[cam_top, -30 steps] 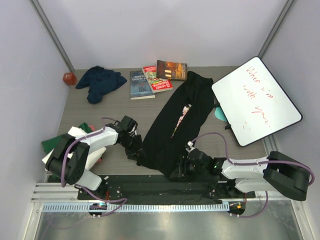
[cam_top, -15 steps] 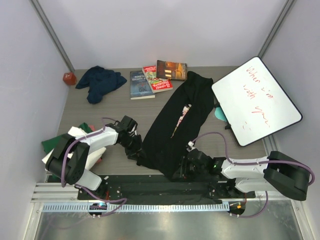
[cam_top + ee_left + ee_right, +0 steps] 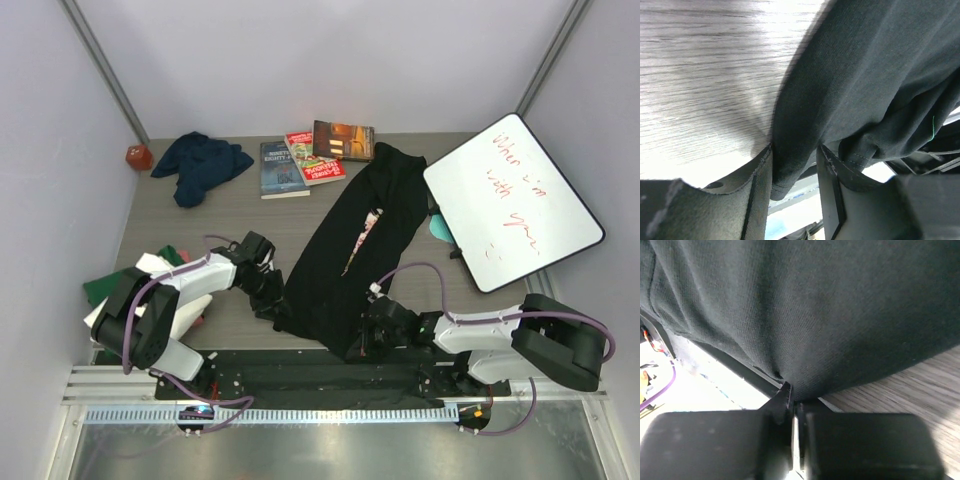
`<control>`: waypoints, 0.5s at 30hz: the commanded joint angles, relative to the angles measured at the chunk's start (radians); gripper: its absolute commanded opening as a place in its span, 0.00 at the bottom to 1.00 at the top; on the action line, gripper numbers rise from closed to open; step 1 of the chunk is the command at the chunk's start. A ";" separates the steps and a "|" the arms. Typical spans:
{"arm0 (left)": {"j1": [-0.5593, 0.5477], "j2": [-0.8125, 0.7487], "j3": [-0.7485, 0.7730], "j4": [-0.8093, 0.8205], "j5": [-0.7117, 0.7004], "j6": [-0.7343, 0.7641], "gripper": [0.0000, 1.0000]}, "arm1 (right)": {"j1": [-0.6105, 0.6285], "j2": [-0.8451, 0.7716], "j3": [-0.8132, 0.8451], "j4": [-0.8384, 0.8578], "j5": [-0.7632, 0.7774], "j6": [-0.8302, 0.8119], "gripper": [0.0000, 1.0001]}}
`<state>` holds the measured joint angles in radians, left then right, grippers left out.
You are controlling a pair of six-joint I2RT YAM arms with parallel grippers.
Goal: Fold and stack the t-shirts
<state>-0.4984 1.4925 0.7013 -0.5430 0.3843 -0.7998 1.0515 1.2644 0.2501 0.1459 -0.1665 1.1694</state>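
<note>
My right gripper (image 3: 792,390) is sitting low at the near edge of the table (image 3: 250,225), and its fingers are pressing almost together, nipping the near hem of the black shirt (image 3: 360,240) right at their tips. In my right wrist view the dark cloth is filling nearly everything, with a strip of wood grain showing to the right. My left gripper (image 3: 795,155) is working the same hem further left. Its fingers are standing a fair way apart, but a thick fold of the black cloth is packed between them and touching both, so I am gripping a bunched corner there.

From those two grips the black shirt is running away from me as a long, narrow, slanting band across the middle of the table, with a sliver of pink and white print showing along a crease near its middle. Its far end is lying just beside the left edge of the tilted whiteboard (image 3: 510,200), where a bit of teal mat (image 3: 440,226) is peeking out.

Off to my left, near the table's edge, a folded white shirt (image 3: 150,265) and a green shirt (image 3: 97,290) are lying together, partly hidden by my left arm.

Furthest away, three books (image 3: 305,157) are lying fanned along the far edge. Left of them the navy shirt (image 3: 203,163) is lying crumpled, and a small red thing (image 3: 139,156) is sitting in the far left corner.
</note>
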 commanded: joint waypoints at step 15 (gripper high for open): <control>-0.003 0.005 -0.005 0.017 -0.024 0.053 0.00 | -0.013 -0.085 0.080 -0.075 0.162 -0.048 0.01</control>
<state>-0.4980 1.5078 0.6983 -0.5377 0.3779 -0.7773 1.0519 1.2213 0.2691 0.0788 -0.1303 1.1484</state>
